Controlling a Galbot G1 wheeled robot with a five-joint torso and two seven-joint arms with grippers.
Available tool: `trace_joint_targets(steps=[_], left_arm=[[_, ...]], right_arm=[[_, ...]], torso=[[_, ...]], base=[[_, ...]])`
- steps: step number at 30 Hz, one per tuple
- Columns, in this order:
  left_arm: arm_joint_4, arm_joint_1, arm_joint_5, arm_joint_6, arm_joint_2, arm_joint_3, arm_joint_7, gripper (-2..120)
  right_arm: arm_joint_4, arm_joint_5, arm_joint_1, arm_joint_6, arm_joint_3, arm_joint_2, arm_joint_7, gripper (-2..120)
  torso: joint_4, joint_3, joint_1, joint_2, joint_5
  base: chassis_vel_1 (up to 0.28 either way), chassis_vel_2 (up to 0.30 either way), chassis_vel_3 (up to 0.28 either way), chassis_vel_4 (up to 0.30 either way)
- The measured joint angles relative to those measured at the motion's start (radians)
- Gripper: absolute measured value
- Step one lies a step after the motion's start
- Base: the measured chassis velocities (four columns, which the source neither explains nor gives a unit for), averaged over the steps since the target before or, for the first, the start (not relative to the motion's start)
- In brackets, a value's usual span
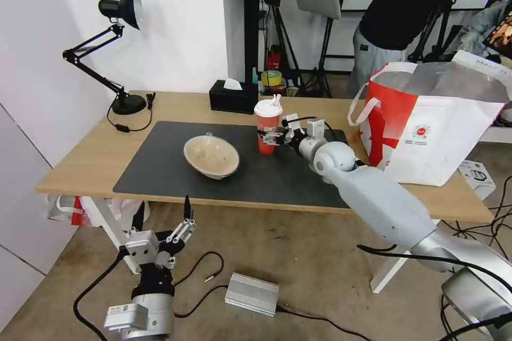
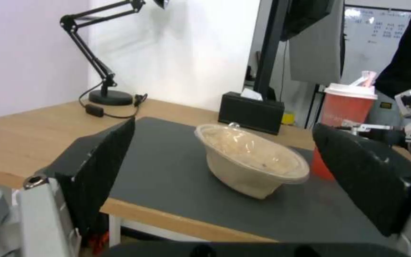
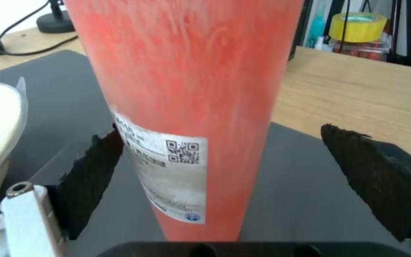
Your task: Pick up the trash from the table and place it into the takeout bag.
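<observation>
Right gripper [image 3: 215, 171] is spread wide, pads not yet pressed in, with the red cup [image 3: 186, 89] standing upright between them on the grey mat [image 1: 160, 170]. A tip-over is judged likely if one pad lands first. Beige bowl [image 1: 212, 156] lies at the cup's 9 o'clock, takeout bag [image 1: 426, 128] at 3 o'clock. Left gripper [image 1: 162, 224] is parked open below the table [image 1: 74, 165].

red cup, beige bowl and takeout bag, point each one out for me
red cup [image 1: 267, 137], head view, on its red side wall below the white lid
beige bowl [image 1: 212, 155], head view, on its soiled inside
takeout bag [image 1: 448, 138], head view, on its white front panel
</observation>
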Motion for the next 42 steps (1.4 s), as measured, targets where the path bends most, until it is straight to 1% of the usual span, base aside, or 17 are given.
trace_joint_targets(steps=[6, 37, 40, 42], left_arm=[[0.005, -0.002, 0.000, 0.000, -0.002, 0.003, 0.000, 100], [0.003, 0.009, 0.003, -0.005, 0.001, 0.006, 0.001, 100], [0.004, 0.010, 0.003, -0.006, 0.001, 0.007, 0.001, 100], [0.005, 0.011, 0.003, -0.009, 0.001, 0.007, 0.001, 100]], right_arm=[[-0.007, -0.018, 0.005, -0.001, 0.000, 0.003, -0.015, 100], [-0.061, -0.017, 0.039, 0.010, -0.011, 0.040, -0.073, 100], [-0.070, -0.017, 0.039, 0.017, -0.011, 0.043, -0.076, 97], [-0.076, -0.017, 0.039, 0.030, -0.013, 0.044, -0.077, 92]], torso=[[0.0000, 0.000, 0.000, 0.000, 0.0000], [0.0000, 0.000, 0.000, 0.000, 0.0000], [0.0001, 0.000, 0.000, 0.000, 0.0000], [0.0000, 0.000, 0.000, 0.000, 0.0000]], base=[[0.000, 0.000, 0.000, 0.000], [0.000, 0.000, 0.000, 0.000], [0.000, 0.000, 0.000, 0.000], [0.000, 0.000, 0.000, 0.000]])
